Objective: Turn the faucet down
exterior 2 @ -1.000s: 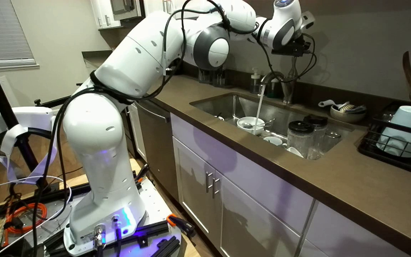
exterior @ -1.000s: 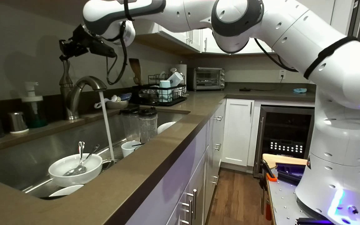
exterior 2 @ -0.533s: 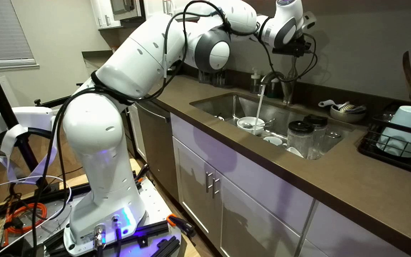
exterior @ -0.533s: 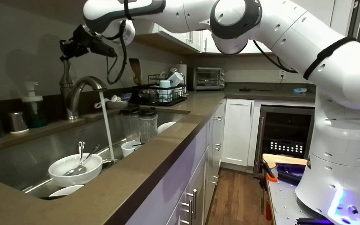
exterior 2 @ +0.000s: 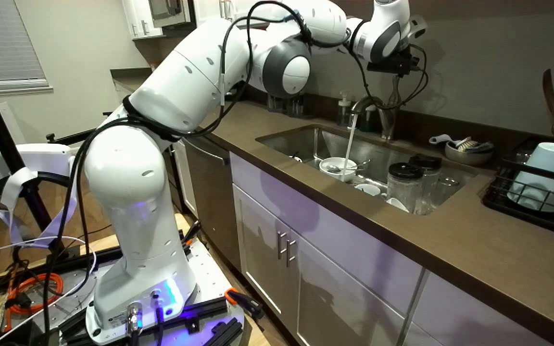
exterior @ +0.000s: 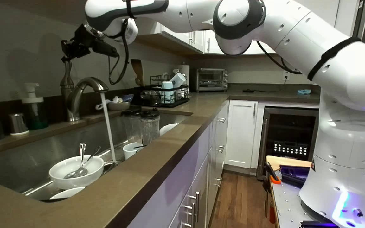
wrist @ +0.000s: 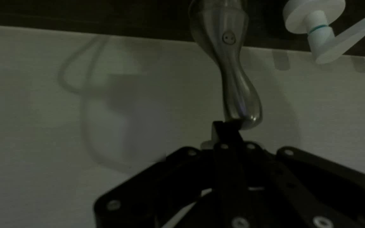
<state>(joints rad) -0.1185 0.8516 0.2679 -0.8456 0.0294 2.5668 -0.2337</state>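
Observation:
The brushed-steel faucet (exterior: 89, 83) stands behind the sink, and water (exterior: 109, 126) pours from its arched spout in both exterior views. Its tall lever handle (exterior: 67, 77) points upward beside the spout. Seen from the wrist, the rounded handle tip (wrist: 244, 107) lies right at my black gripper (wrist: 228, 125), whose fingers are together with nothing between them. The fingertips overlap the handle's end and appear to touch it. In an exterior view my gripper (exterior: 65, 59) rests at the top of the handle. The faucet (exterior 2: 367, 102) is partly covered by cables from the opposite side.
A white bowl with spoons (exterior: 76, 172), a white mug (exterior: 131, 149) and black-lidded jars (exterior: 150, 125) sit in the sink. Soap dispensers (exterior: 33, 104) stand left of the faucet. A dish rack (exterior: 163, 95) is on the counter, and the wall is close behind the handle.
The wrist and gripper have shifted and tilted very slightly, with the fingertips still at the handle's top. Handle and water stream look unchanged.

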